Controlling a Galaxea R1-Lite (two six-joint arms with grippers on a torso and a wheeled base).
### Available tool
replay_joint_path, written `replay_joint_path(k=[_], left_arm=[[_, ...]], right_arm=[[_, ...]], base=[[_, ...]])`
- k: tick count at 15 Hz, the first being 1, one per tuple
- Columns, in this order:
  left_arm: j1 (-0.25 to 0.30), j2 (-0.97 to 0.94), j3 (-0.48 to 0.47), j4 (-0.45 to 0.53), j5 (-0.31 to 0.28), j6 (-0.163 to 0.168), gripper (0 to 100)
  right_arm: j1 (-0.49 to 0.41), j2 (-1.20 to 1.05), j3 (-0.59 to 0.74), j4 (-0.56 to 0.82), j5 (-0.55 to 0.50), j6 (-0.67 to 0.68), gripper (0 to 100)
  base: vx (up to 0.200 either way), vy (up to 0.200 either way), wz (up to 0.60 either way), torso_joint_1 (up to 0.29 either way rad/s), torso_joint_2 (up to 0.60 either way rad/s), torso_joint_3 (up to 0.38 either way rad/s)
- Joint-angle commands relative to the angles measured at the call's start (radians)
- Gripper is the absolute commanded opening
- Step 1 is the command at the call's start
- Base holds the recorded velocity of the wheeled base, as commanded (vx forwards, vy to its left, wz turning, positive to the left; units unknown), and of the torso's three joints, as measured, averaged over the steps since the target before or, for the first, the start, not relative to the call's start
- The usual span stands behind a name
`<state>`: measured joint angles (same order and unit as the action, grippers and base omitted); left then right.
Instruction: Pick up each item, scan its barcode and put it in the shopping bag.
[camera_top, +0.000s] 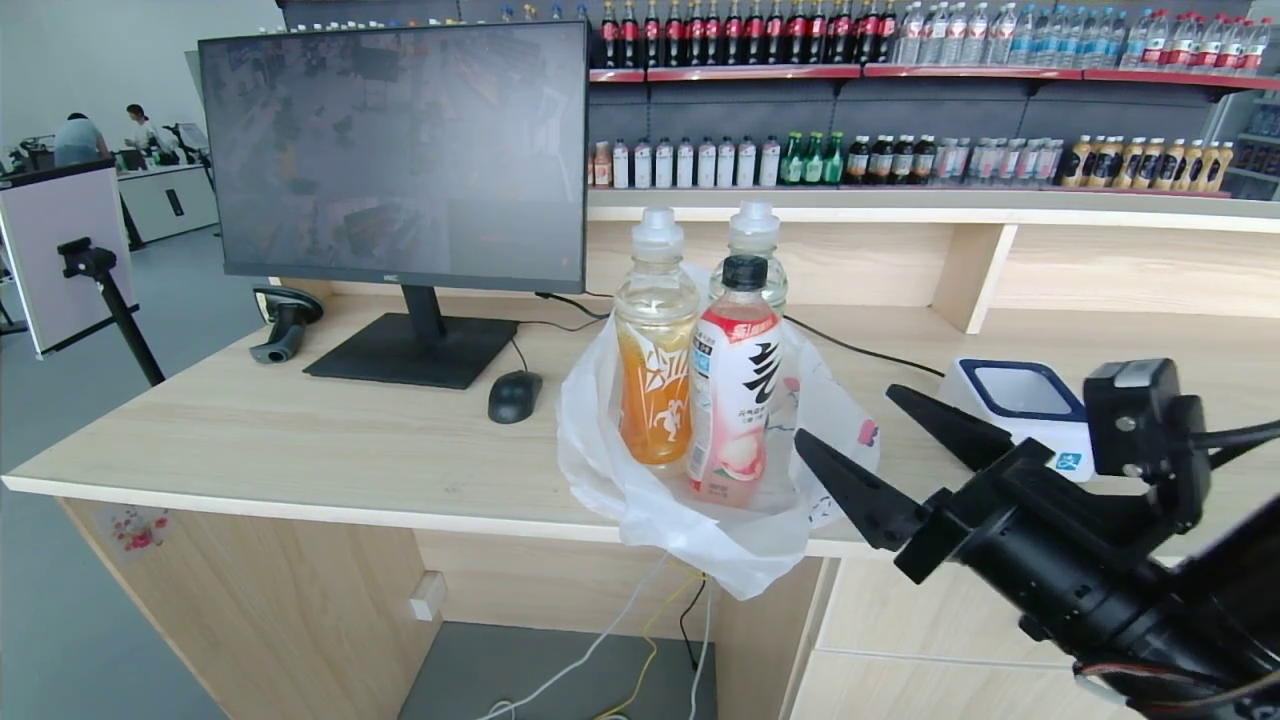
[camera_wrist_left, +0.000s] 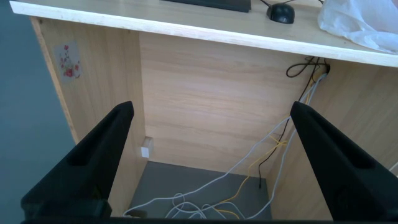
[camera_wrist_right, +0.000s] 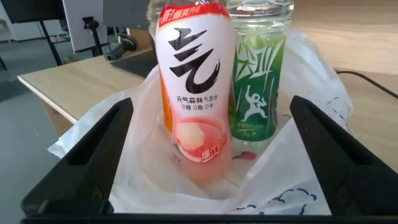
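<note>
Right gripper (camera_top: 845, 415) sits at the lower right of the head view, its arm slanting up and left, fingers spread wide and empty, tips close to the shopping bag (camera_top: 600, 450) at frame centre. Three bottles stand upright inside it, caps up: the pink bottle (camera_top: 735, 400) in front, the orange bottle (camera_top: 655, 370) to its left, the green bottle (camera_wrist_right: 258, 81) behind. The left gripper (camera_wrist_left: 211, 109), fingers also apart, faces the counter (camera_wrist_left: 205, 93) front panel.

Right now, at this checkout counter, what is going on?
An orange bottle, a pink bottle and a green bottle stand upright in the white shopping bag on the counter. The right pincer hangs open just beside the bag, holding nothing. The left pincer, also open and empty, is low in front of the counter.
</note>
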<state>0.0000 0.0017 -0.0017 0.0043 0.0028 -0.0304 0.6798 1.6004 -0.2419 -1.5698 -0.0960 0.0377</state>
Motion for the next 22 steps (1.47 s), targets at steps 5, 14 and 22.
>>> replay_joint_path(k=[5,14,22], left_arm=[[0.000,0.000,0.000,0.000,0.000,0.001,100],[0.000,0.000,0.000,0.000,0.000,0.001,100],[0.000,0.000,0.000,0.000,0.000,0.000,100]], right_arm=[[-0.074,-0.599,0.242,-0.001,-0.001,-0.013,100],[-0.071,-1.473,0.225,1.343,0.004,-0.058,100],[-0.287,-1.568,0.240,1.567,0.021,-0.050,100]], base=[[0.000,0.000,0.00,0.000,0.00,0.000],[0.000,0.000,0.00,0.000,0.00,0.000],[0.000,0.000,0.00,0.000,0.00,0.000]])
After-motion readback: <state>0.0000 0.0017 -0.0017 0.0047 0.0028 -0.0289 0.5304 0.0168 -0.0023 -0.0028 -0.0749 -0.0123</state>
